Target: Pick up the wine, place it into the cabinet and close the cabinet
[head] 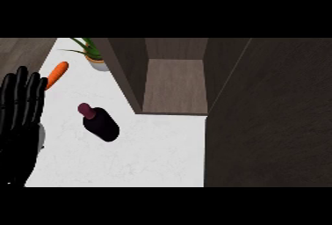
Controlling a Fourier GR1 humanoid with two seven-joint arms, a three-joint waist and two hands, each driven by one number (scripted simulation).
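The wine bottle [99, 124], dark with a maroon neck and cap, stands on the white counter [149, 154] left of centre. The cabinet [174, 83] rises at the back centre, its door swung open so that a bare wooden shelf shows inside. My left hand [19, 114] rests at the view's left edge, fingers straight and pointing up, apart from the bottle and holding nothing. My right hand does not show.
An orange carrot [55, 74] lies on the counter at the back left. A potted green plant [95, 55] stands behind it, beside the cabinet's left wall. The dark open door panel [269, 114] fills the right side.
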